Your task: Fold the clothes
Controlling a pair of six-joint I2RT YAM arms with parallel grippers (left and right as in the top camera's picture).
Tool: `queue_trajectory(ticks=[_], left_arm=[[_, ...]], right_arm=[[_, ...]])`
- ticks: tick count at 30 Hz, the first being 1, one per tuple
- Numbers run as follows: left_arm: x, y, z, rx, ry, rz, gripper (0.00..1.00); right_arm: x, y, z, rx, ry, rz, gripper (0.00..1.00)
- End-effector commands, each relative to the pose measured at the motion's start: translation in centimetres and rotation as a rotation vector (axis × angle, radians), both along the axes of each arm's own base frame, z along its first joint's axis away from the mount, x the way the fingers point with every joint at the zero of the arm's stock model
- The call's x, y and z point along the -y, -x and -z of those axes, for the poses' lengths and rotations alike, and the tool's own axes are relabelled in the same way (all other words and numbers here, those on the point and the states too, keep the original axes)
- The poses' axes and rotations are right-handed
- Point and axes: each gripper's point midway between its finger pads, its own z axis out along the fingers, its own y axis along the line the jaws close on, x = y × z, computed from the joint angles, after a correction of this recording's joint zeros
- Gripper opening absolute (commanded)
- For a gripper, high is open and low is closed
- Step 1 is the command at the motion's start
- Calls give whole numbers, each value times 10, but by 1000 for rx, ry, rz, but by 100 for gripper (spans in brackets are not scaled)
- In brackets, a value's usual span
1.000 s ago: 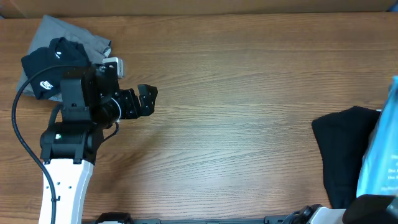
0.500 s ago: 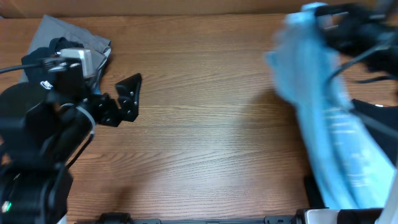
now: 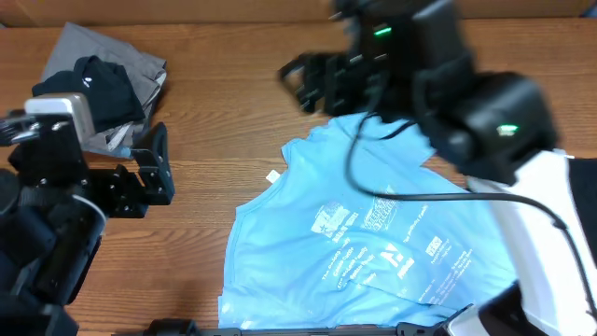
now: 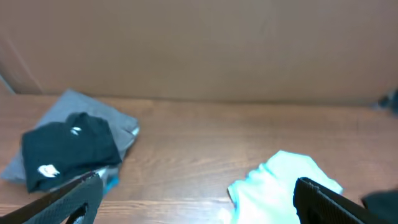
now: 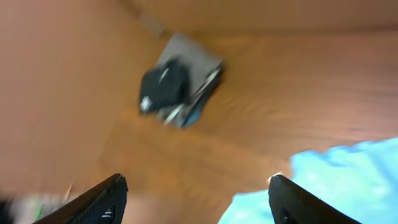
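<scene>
Overhead, we see the light blue T-shirt (image 3: 373,243) lying spread on the desk (image 3: 233,121), print upward, reaching from mid-desk to the near edge on the right half; the right gripper (image 3: 303,79) hangs near the far edge at the shirt's far end, jaws apart, and we cannot tell whether it touches cloth; the left gripper (image 3: 154,177) sits toward the left edge, fingers spread and empty; a folded black T-shirt (image 3: 89,84) rests on a grey garment (image 3: 103,42) in the far left corner; both wrist views show the brown wall (image 4: 199,50) behind the far edge and a blue sliver (image 4: 112,182) under the black shirt; the right wrist view, blurred, shows its own fingers wide apart with nothing between them
</scene>
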Motion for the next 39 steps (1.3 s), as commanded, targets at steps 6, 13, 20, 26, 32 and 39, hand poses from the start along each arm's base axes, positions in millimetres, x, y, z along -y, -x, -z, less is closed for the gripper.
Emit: queue_trajectory(ticks=[6, 13, 20, 26, 32, 39], left_arm=[[107, -84, 121, -442, -51, 531, 99], [203, -160, 279, -672, -242, 721, 95], [262, -212, 377, -613, -268, 780, 96], [281, -225, 413, -584, -271, 797, 88], [288, -228, 438, -596, -259, 794, 73], [287, -223, 458, -646, -251, 786, 37]], right_arm=[[181, 36, -84, 181, -124, 514, 79], [209, 43, -58, 81, -70, 618, 80], [210, 35, -28, -38, -16, 623, 83], [218, 34, -4, -134, 47, 662, 84], [223, 33, 17, -216, 100, 686, 84], [237, 34, 22, -221, 156, 745, 84]])
